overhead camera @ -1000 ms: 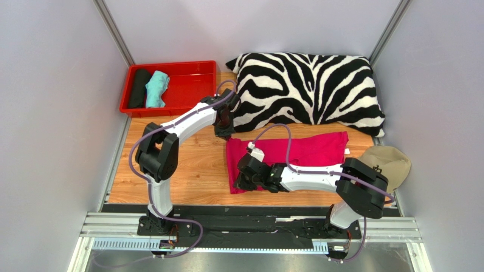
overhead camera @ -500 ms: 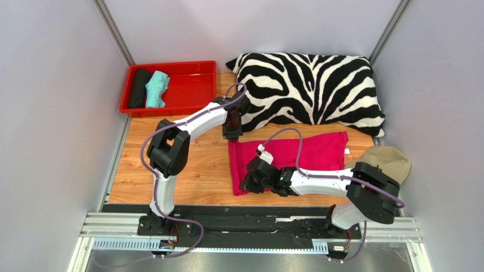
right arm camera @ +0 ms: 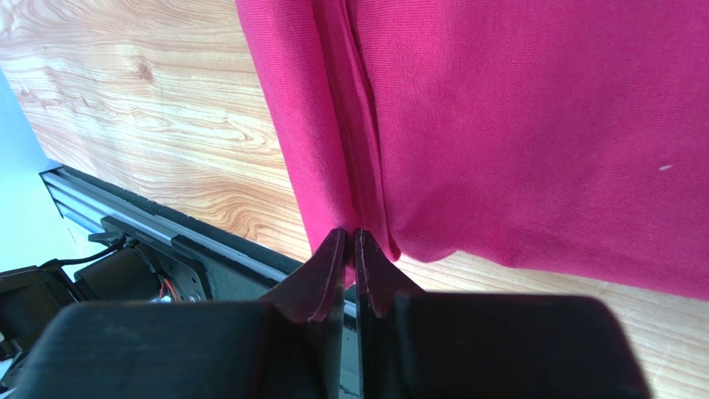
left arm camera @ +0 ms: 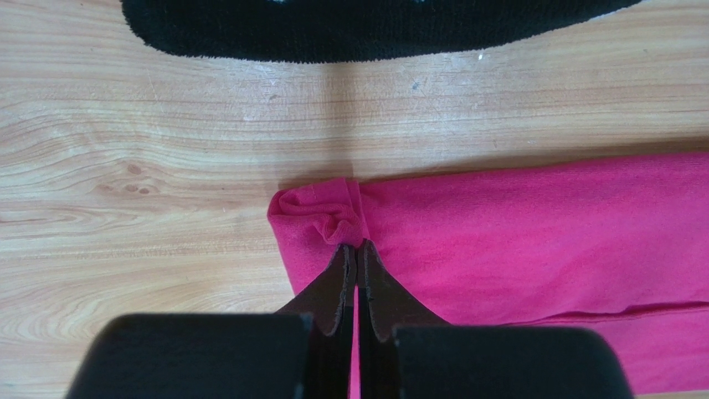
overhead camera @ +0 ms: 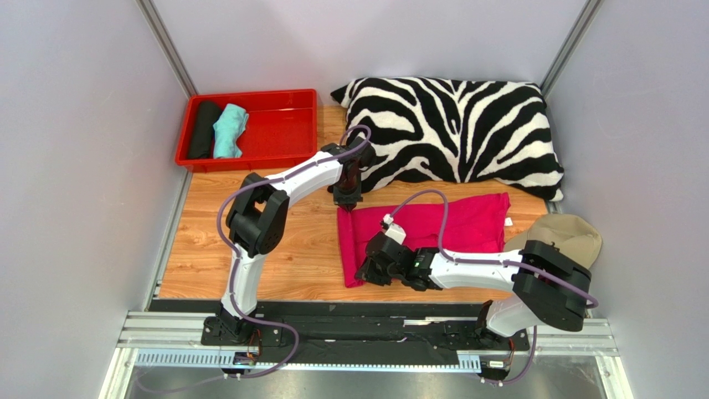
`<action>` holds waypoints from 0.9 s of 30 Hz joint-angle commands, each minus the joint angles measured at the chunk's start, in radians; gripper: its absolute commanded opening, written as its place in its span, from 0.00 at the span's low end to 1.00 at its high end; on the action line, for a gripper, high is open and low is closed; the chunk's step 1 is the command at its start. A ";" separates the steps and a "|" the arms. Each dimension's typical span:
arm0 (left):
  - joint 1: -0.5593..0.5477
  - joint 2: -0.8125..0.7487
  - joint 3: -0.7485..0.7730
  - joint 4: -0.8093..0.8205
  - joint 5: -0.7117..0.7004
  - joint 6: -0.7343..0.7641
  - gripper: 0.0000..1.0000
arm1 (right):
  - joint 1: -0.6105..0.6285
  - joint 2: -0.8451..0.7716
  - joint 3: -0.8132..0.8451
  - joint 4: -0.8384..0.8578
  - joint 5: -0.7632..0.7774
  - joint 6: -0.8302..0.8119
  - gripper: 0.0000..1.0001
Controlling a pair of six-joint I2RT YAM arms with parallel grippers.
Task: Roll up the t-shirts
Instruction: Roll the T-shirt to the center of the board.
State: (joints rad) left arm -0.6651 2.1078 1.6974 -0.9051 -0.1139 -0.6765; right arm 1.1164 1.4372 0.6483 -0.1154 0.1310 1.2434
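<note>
Both of my grippers have slid to the right over the last second, and the pink shirt (overhead camera: pixel 466 224) has had its left edge dragged along with them.

My left gripper (left arm camera: pixel 356 248) is pinched fully together on the shirt's far-left corner, which puckers into a small bunch just past the fingertips. My right gripper (right arm camera: pixel 349 237) is down to a narrow slit at the near-left corner, with the folded hem running in between the fingertips. From both grippers the shirt stretches away to the right as one long folded band, flat on the table (overhead camera: pixel 291 241).

Just beyond my left gripper lies one zebra pillow (overhead camera: pixel 449 125), a strip of bare wood between it and the pinched corner. Farther off to that gripper's left stands one red tray (overhead camera: pixel 246 94) holding two rolled shirts side by side, a black roll (overhead camera: pixel 202 129) and a teal roll (overhead camera: pixel 229 130). That makes three shirts in all. Well to the right of my right gripper, past the shirt's far end, sits one beige cap (overhead camera: pixel 566 233).
</note>
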 commanded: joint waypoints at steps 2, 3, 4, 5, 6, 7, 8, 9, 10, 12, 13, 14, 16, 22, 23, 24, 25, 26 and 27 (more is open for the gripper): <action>-0.007 0.026 0.048 0.003 -0.015 -0.012 0.00 | 0.003 -0.057 0.010 -0.053 0.058 -0.016 0.17; -0.008 0.030 0.050 0.002 -0.020 -0.014 0.00 | 0.005 -0.058 0.013 -0.061 0.061 -0.022 0.18; -0.008 0.035 0.051 0.000 -0.020 -0.015 0.00 | 0.006 -0.055 0.020 -0.066 0.067 -0.027 0.22; -0.008 0.038 0.051 -0.002 -0.020 -0.017 0.00 | 0.010 -0.054 0.025 -0.072 0.070 -0.032 0.24; -0.010 0.047 0.056 -0.005 -0.023 -0.017 0.00 | 0.017 -0.051 0.030 -0.079 0.073 -0.041 0.26; -0.011 0.050 0.059 -0.011 -0.024 -0.018 0.00 | 0.022 -0.046 0.048 -0.089 0.085 -0.047 0.31; -0.010 0.054 0.059 -0.011 -0.026 -0.018 0.00 | 0.026 -0.044 0.057 -0.108 0.093 -0.053 0.33; -0.011 0.057 0.056 -0.012 -0.027 -0.020 0.00 | 0.036 -0.043 0.071 -0.121 0.102 -0.059 0.35; -0.010 0.058 0.057 -0.014 -0.027 -0.020 0.00 | 0.039 -0.044 0.092 -0.136 0.125 -0.074 0.37; -0.010 0.060 0.054 -0.014 -0.030 -0.024 0.00 | 0.049 -0.047 0.115 -0.176 0.145 -0.088 0.37; -0.010 0.060 0.053 -0.014 -0.030 -0.026 0.00 | 0.051 -0.053 0.129 -0.188 0.163 -0.096 0.37; -0.011 0.060 0.053 -0.014 -0.032 -0.026 0.00 | 0.051 -0.058 0.134 -0.207 0.171 -0.101 0.37; -0.010 0.064 0.056 -0.015 -0.029 -0.026 0.00 | 0.052 -0.070 0.140 -0.213 0.192 -0.113 0.38; -0.011 0.063 0.057 -0.018 -0.030 -0.026 0.00 | 0.051 -0.034 0.215 -0.227 0.228 -0.206 0.45; -0.011 0.063 0.057 -0.018 -0.030 -0.024 0.00 | 0.051 -0.008 0.226 -0.230 0.232 -0.225 0.45; -0.013 0.063 0.057 -0.020 -0.032 -0.024 0.00 | 0.046 0.003 0.241 -0.228 0.231 -0.237 0.46; -0.011 0.063 0.057 -0.020 -0.032 -0.023 0.00 | 0.045 0.015 0.249 -0.228 0.233 -0.243 0.46; -0.011 0.063 0.057 -0.020 -0.030 -0.023 0.00 | 0.040 0.026 0.252 -0.224 0.231 -0.254 0.46; -0.013 0.064 0.057 -0.021 -0.029 -0.024 0.00 | 0.033 0.040 0.255 -0.218 0.226 -0.260 0.46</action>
State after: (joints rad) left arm -0.6685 2.1574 1.7237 -0.9127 -0.1226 -0.6926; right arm 1.1629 1.4338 0.8585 -0.3424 0.3141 1.0538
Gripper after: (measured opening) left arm 0.008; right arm 0.455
